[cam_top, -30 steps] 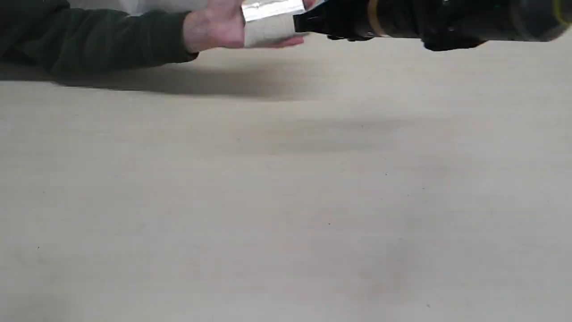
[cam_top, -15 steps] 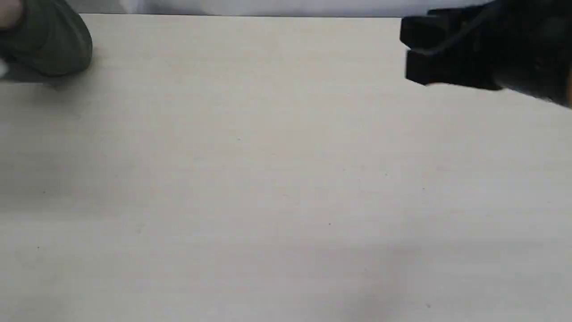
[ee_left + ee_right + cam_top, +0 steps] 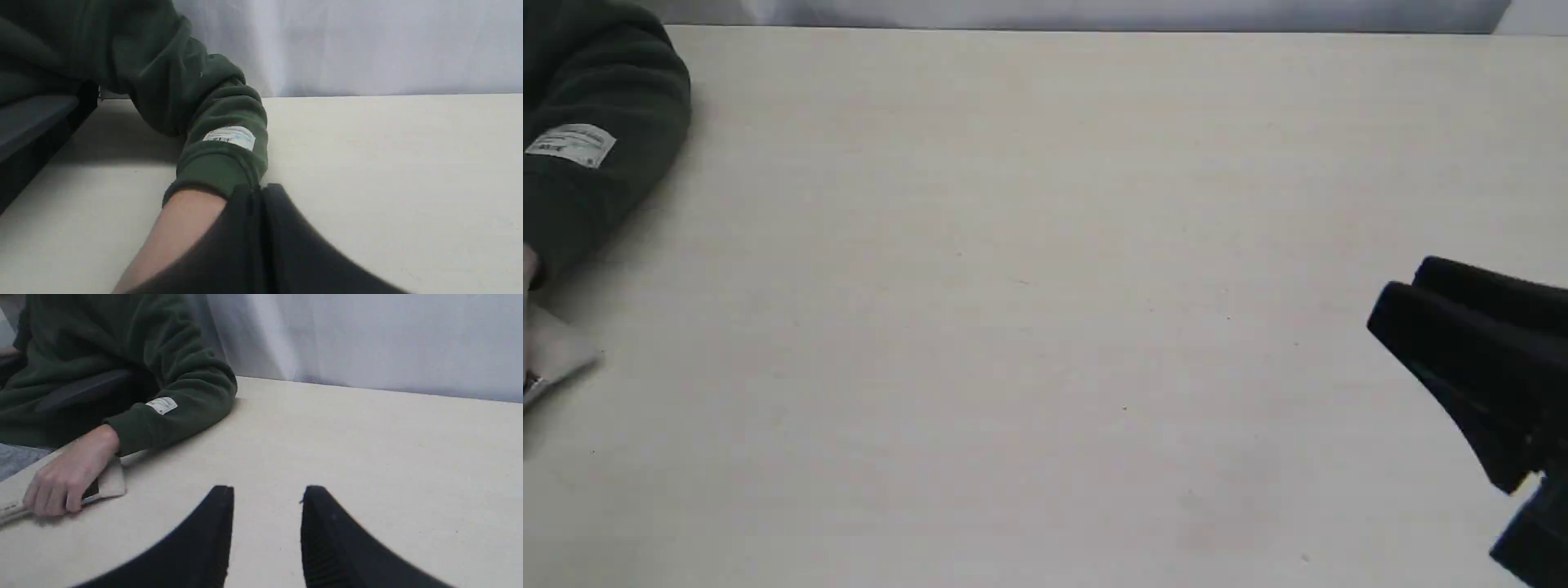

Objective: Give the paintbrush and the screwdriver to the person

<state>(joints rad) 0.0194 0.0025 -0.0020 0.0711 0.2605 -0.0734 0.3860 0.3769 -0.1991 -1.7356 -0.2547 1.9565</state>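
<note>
Apparently the handover is all but done, so the job now is a clean retreat. Nearest, at the lower right of the exterior view, the right gripper (image 3: 267, 492) hangs over the table (image 3: 1045, 245) with its fingers spread and nothing between them. It should lift away without sweeping leftward. The left gripper (image 3: 259, 188) has its fingers pressed together, empty, close to the person's wrist (image 3: 184, 216), so I would back it straight off rather than swing it. Further in, at the left edge, the person's hand (image 3: 65, 482) rests on the paintbrush (image 3: 112, 481), whose bristles poke out beside the green sleeve (image 3: 175, 404). The screwdriver I cannot pick out; a dark sliver under the fingers may be it. The middle and right of the tabletop lie open up to the far edge (image 3: 1045, 29) and the white backdrop (image 3: 1094, 12).
</note>
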